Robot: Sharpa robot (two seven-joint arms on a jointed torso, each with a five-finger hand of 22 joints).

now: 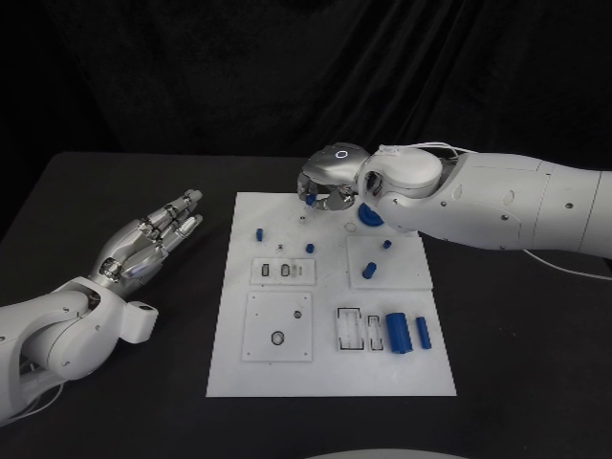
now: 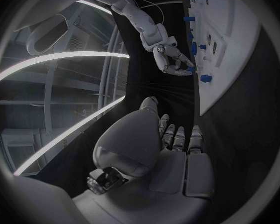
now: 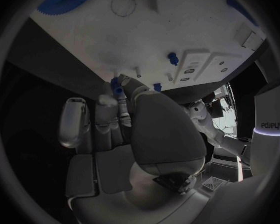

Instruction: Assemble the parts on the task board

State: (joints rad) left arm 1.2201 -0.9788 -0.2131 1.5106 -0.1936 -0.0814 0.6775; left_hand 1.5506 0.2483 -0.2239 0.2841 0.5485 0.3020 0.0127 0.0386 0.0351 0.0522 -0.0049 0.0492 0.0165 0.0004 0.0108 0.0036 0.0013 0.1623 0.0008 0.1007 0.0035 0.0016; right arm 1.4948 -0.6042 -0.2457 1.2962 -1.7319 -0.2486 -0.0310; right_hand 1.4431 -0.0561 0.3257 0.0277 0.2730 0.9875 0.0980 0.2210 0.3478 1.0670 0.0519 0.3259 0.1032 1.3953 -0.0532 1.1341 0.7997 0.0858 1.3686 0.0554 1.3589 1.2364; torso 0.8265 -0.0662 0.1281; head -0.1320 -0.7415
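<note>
Two hands in play; my right hand (image 1: 337,187) hangs over the far edge of the flat white rectangular task board (image 1: 244,378), fingers curled in and pinching a small blue plastic piece (image 3: 117,91) at their tips; the right wrist view shows the piece standing up between the fingertips, just above the board's surface near a couple of short pins. My left hand (image 1: 152,239) hovers open above the black table top (image 1: 99,182) just beside the board's left edge, fingers straight and together, holding nothing.

Step in hand, as I judge it: fit this piece onto a short pin at the far end of the board. To do it well: keep the piece upright before lowering; line it up by the wrist view, since my palm hides the spot from the head view; lower slowly, and let go only when it stands on its own. Risk: the piece tipping in a light pinch.

The board: white plate with raised square insets and outlined slots; a blue toothed disc (image 1: 370,216) sits just beside my right hand; two blue cylinders (image 1: 408,334) lie side by side near the right edge, closer to me; smaller blue pegs (image 1: 259,232) stand toward the far left.
</note>
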